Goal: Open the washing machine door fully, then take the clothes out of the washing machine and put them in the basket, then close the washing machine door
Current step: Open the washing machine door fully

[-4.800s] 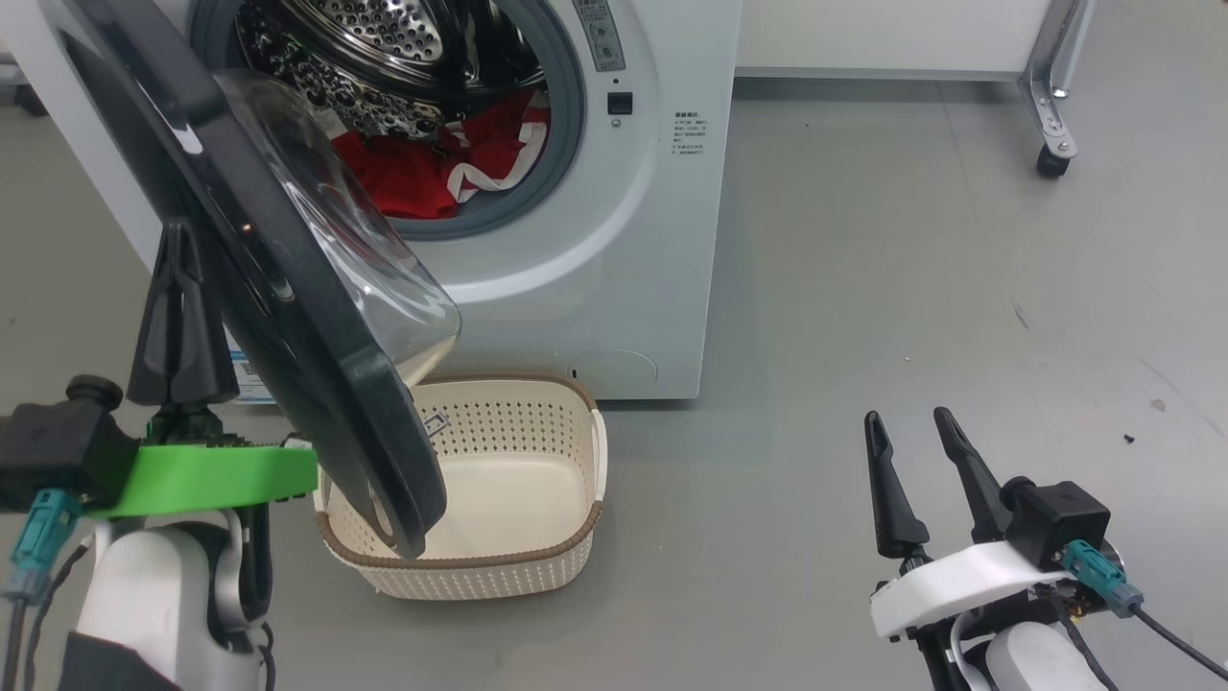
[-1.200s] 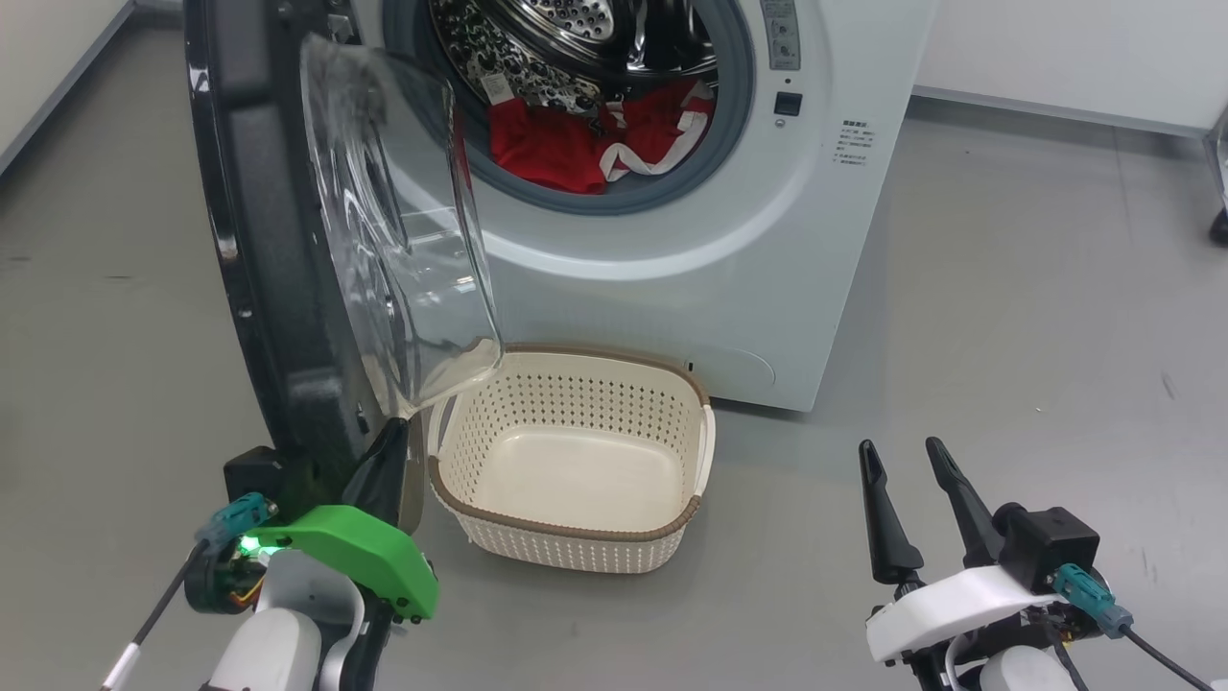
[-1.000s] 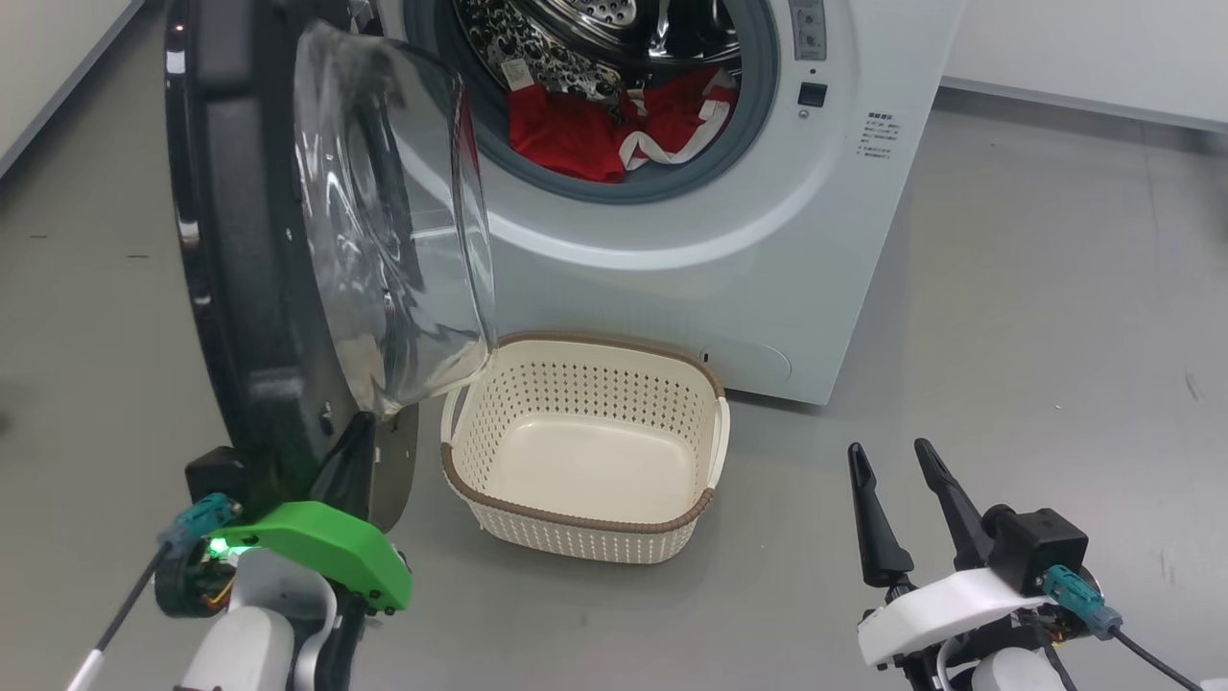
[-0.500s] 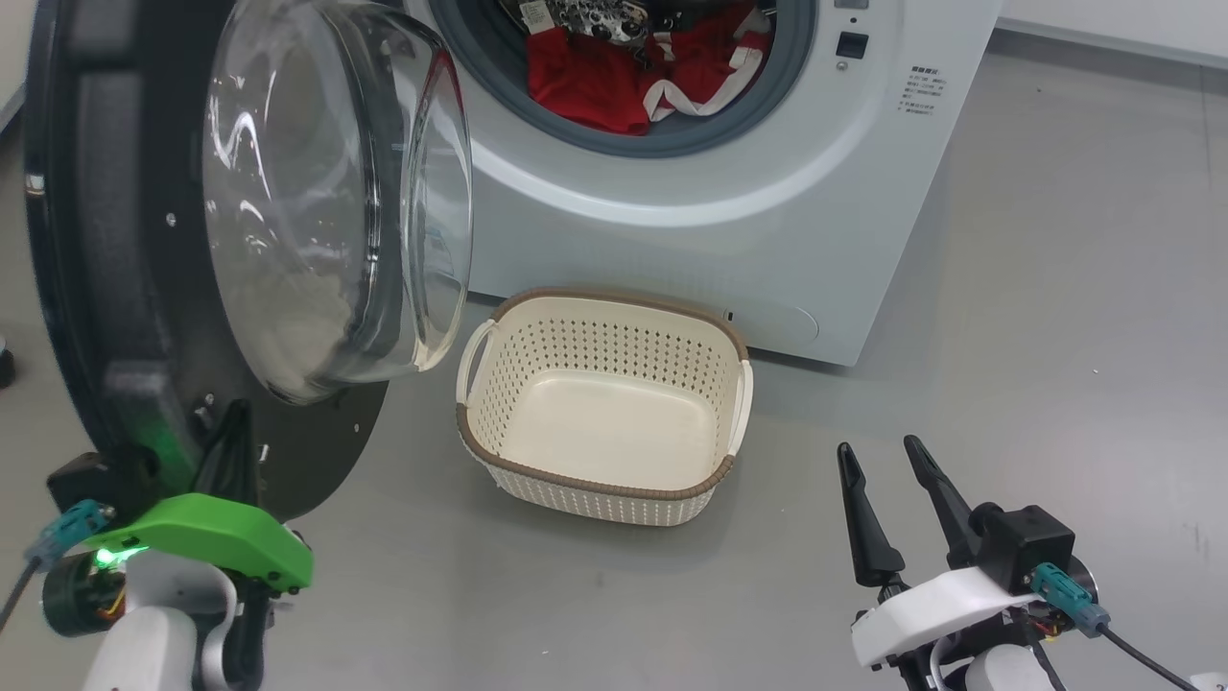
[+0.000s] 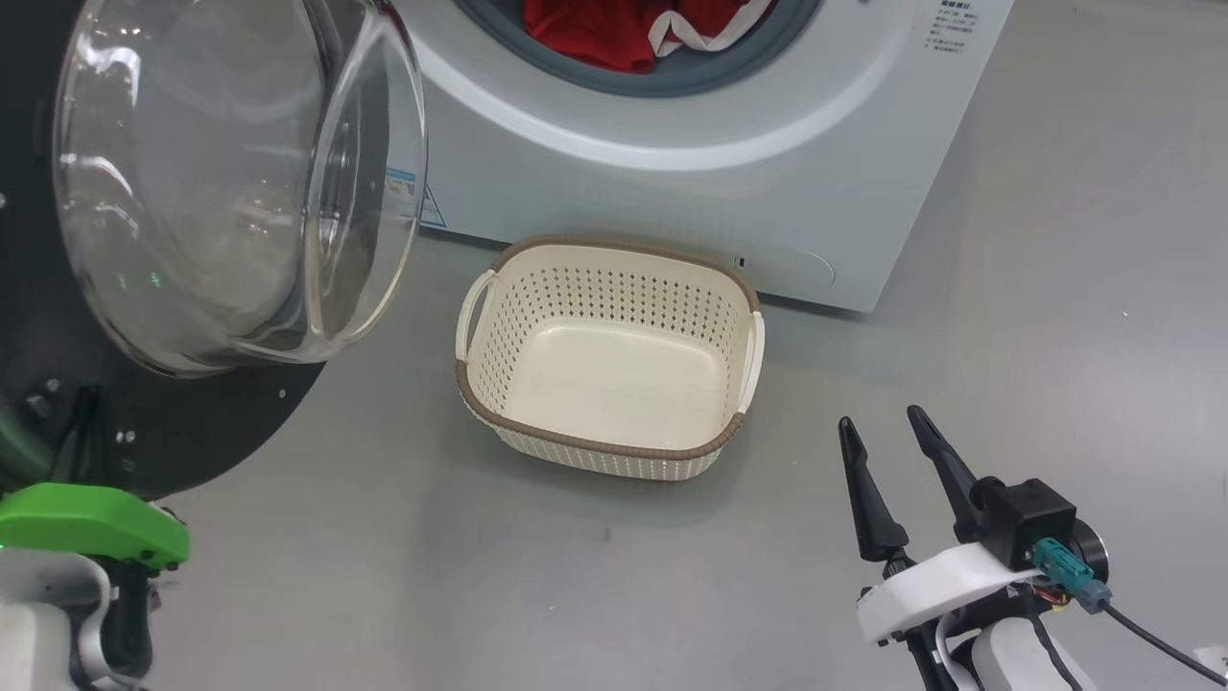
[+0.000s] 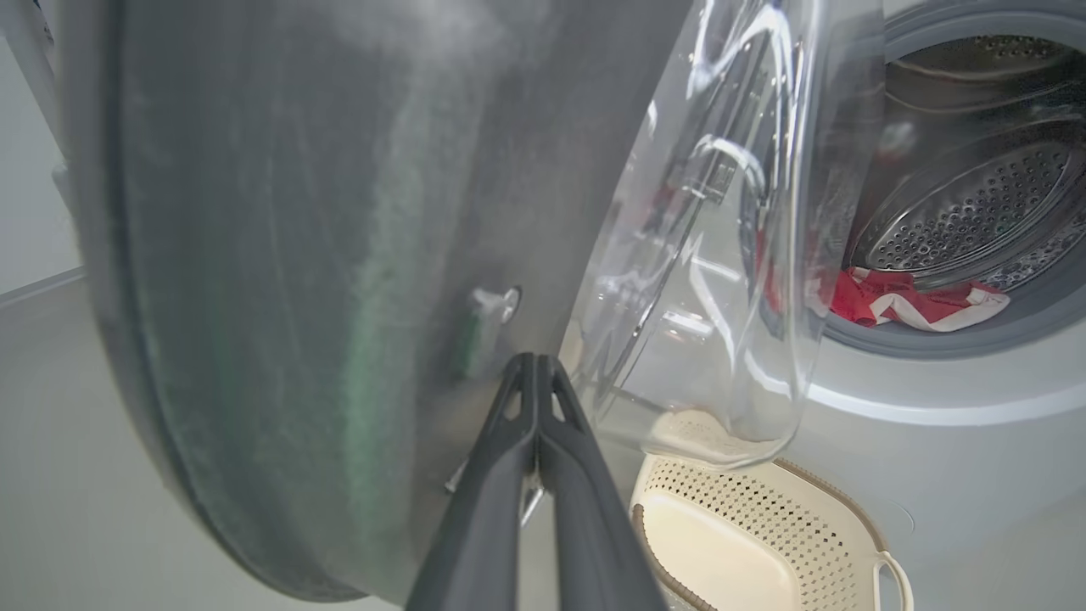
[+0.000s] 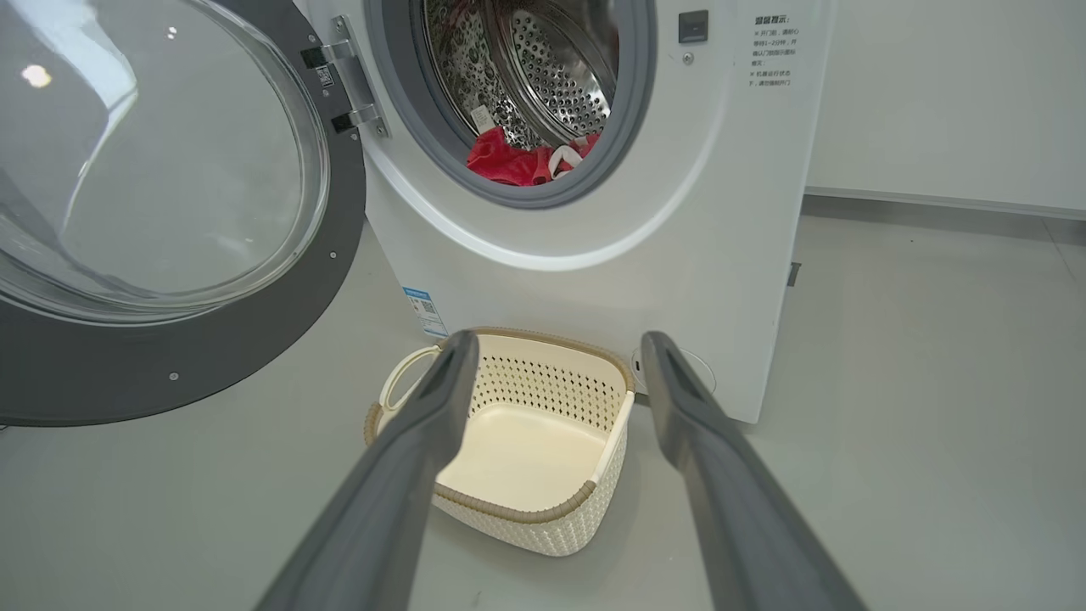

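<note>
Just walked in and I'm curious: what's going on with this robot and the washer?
The robot is unloading a white front-loading washing machine. Its shut left gripper sits at the inner face of the round black-rimmed glass door, which stands wide open. Red clothes with white trim lie in the drum. The cream perforated basket on the floor in front holds nothing, and the right gripper hovers open.

The notice [image 7: 770,51] and blue sticker [image 7: 424,312] on the washing machine [image 7: 721,255] are unreadable.

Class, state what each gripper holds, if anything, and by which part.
Nothing is held: the left gripper is shut, empty, by the round black-rimmed glass door; the right gripper is open.
</note>
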Available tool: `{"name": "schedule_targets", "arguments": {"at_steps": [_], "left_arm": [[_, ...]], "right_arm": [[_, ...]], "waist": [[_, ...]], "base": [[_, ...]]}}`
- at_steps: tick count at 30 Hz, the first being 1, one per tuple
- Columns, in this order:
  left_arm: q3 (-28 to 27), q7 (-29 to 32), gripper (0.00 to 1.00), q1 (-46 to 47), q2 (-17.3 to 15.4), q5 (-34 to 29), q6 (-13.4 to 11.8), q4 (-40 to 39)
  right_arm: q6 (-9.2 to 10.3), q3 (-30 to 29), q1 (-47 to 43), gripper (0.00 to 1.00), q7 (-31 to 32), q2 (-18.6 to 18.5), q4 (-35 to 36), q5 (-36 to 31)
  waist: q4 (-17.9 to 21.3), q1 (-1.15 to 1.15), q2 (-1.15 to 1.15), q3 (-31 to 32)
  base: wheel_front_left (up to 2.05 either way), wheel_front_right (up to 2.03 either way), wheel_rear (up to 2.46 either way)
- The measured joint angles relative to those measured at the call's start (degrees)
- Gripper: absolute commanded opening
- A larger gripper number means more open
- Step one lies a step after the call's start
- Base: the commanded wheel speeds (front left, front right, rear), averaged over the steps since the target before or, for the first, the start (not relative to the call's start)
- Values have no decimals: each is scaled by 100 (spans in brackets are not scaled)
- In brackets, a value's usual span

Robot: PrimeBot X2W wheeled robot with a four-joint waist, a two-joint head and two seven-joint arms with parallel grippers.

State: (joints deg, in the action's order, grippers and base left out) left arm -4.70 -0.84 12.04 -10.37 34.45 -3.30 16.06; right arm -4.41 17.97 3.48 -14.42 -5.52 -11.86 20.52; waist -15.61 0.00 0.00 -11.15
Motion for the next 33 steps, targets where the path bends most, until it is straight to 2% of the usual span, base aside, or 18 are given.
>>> {"name": "schedule_targets", "arguments": {"at_steps": [16,27,33], "left_arm": [[-730,-101,0,615,-559,339,-1,389],[-1048,-185,0,1022,-693,598,-1,815],[-1043,-248,0,1140,-765,597,11,1027]], "right_arm": [[47,21,372,100,114,-157,168,-183],[85,-83,477,100,159,-263,200,-252],[101,-87,560,100,160,-291,194,-252]], "waist": [[55,0,0,-731],[59,0,0,-1072],[21,0,0,-1122]], "base": [[0,0,0],[0,0,0],[0,0,0]]}}
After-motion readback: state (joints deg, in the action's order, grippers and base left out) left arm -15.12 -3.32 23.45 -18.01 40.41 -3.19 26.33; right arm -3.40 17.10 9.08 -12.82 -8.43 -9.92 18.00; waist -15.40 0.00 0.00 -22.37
